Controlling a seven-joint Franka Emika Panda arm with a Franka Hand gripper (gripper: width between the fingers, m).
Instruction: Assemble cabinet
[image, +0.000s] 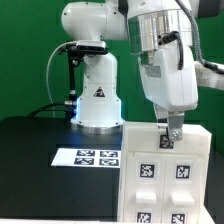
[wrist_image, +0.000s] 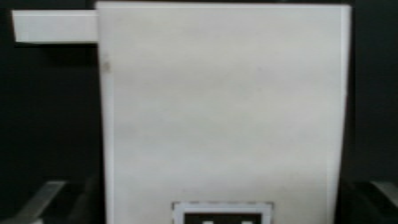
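1. Exterior view: the counter (image: 30, 150) is a black top w/ a green wall behind it; it carries everything else.
2. The robot arm's white base (image: 97, 95) stands at the back of the counter, mid-frame; the arm reaches over toward the exterior view's right and comes down near the camera.
3. The cabinet (image: 165, 175) is a big white box at the exterior view's lower right, resting on the counter. Its face toward the camera shows several square black-and-white tags in rows; its lower part runs out of frame.
4. Wrist view: the cabinet (wrist_image: 214, 100) fills most of the pic as a plain white panel w/ dark counter on both sides. A small white piece (wrist_image: 50, 26) sticks out sideways at one corner. One tag (wrist_image: 222, 213) is partly visible at the panel's edge nearest the camera.
5. The marker board (image: 86, 157) lies flat on the counter, in front of the base and just beside the cabinet on the exterior view's left; two rows of tags on it.
6. The hand (image: 172, 133) points down right at the cabinet's top front edge, approx. mid-width. Dark fingertips (wrist_image: 39, 200) show at the frame corners in the wrist view, well apart w/ the panel between them, so the hand is spread wide; can't tell if they touch the cabinet.
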